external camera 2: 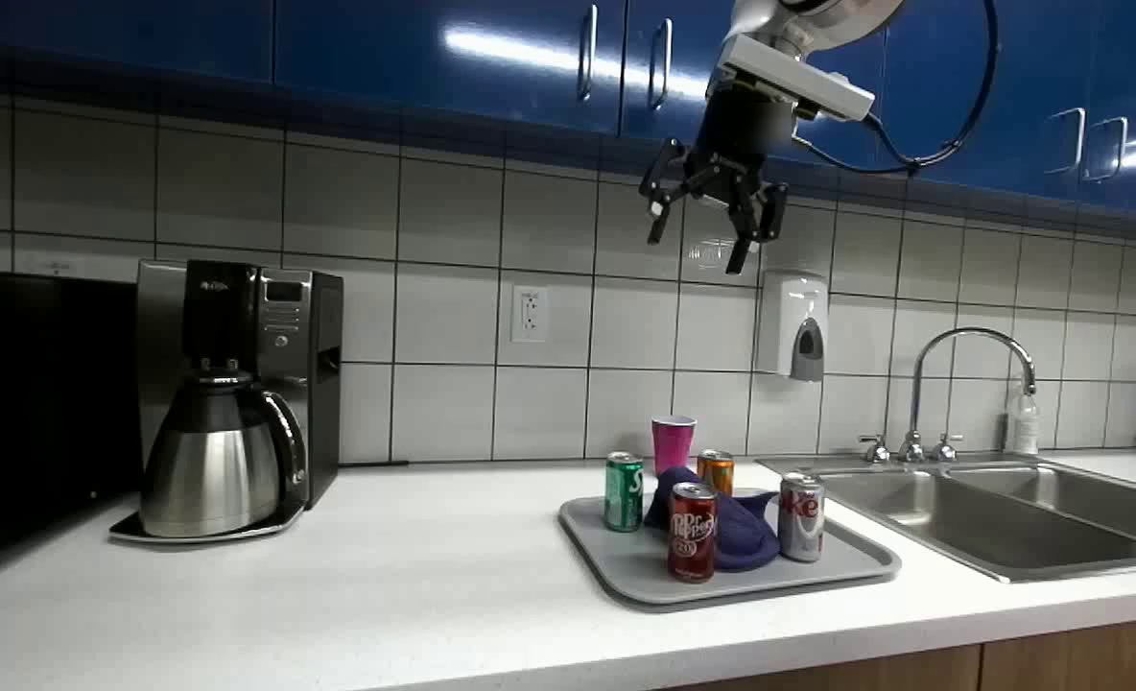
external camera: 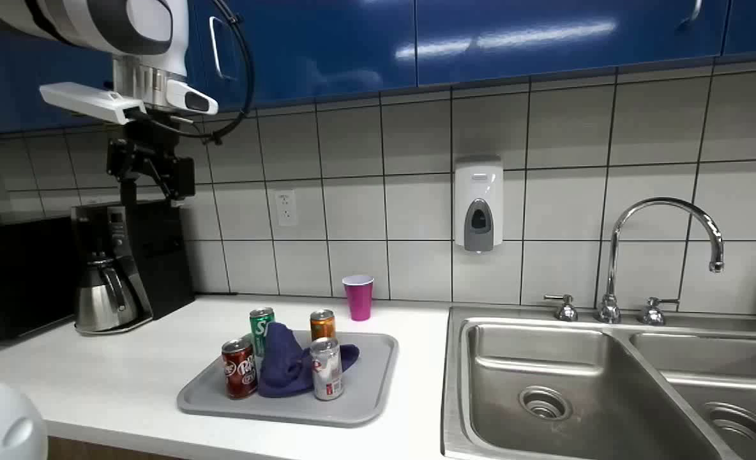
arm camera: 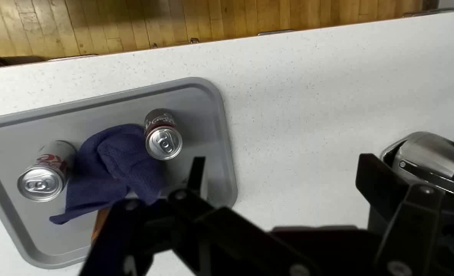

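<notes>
My gripper (external camera 2: 698,245) hangs high above the counter, its fingers spread wide with nothing between them. Below it, in both exterior views, a grey tray (external camera: 368,383) lies on the counter. A crumpled purple cloth (external camera 2: 745,539) is in its middle. Around the cloth stand a green Sprite can (external camera 2: 624,491), a dark red Dr Pepper can (external camera 2: 692,537), an orange can (external camera: 322,324) and a silver Coke can (external camera 2: 801,518). The wrist view shows the Dr Pepper can (arm camera: 163,142) beside the cloth; the left finger mostly hides the Sprite can there. A pink cup (external camera: 359,300) stands behind the tray.
A coffee maker (external camera 2: 285,403) with a steel carafe (external camera 2: 213,480) stands toward the left, near a black appliance (external camera: 20,268). The double sink (external camera: 458,370) and its faucet (external camera: 659,201) lie right of the tray. Blue cabinets (external camera 2: 443,86) and a soap dispenser (external camera: 478,182) are on the wall.
</notes>
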`<state>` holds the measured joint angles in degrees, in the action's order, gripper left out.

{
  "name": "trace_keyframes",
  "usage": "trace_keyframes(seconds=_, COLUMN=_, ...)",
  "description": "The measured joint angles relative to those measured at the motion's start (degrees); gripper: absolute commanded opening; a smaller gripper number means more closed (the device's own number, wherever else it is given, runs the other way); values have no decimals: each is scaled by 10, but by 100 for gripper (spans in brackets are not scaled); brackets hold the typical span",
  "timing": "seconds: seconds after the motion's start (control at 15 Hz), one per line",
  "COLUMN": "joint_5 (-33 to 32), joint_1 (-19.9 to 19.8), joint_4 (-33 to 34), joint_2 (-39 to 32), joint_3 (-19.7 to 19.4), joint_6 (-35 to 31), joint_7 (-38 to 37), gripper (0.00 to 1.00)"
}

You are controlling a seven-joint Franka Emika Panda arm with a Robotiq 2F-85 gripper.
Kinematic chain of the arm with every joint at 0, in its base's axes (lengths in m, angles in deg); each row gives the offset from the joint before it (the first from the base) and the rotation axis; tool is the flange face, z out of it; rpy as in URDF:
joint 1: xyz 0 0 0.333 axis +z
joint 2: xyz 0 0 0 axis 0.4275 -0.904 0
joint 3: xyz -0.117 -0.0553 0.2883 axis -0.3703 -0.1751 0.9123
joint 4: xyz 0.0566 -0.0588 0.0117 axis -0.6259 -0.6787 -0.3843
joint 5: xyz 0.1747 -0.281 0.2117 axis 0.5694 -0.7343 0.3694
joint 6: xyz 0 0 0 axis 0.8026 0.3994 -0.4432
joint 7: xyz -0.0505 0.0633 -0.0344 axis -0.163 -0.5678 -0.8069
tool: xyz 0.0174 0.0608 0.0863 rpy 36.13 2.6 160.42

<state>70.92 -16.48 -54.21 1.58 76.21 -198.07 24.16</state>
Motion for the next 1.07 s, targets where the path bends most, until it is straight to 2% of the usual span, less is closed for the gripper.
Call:
trace_keyframes(seconds=0.8, joint_5=0, joint_1=0, joint_4=0, joint_2=-1, joint_3=0, joint_6=0, joint_7=0, gripper=100)
trace_keyframes(seconds=1.07, joint_5=-8, joint_1=0, joint_4=-7, joint_2=-1, joint_3=12, joint_6=-20, joint_7=0, gripper=100)
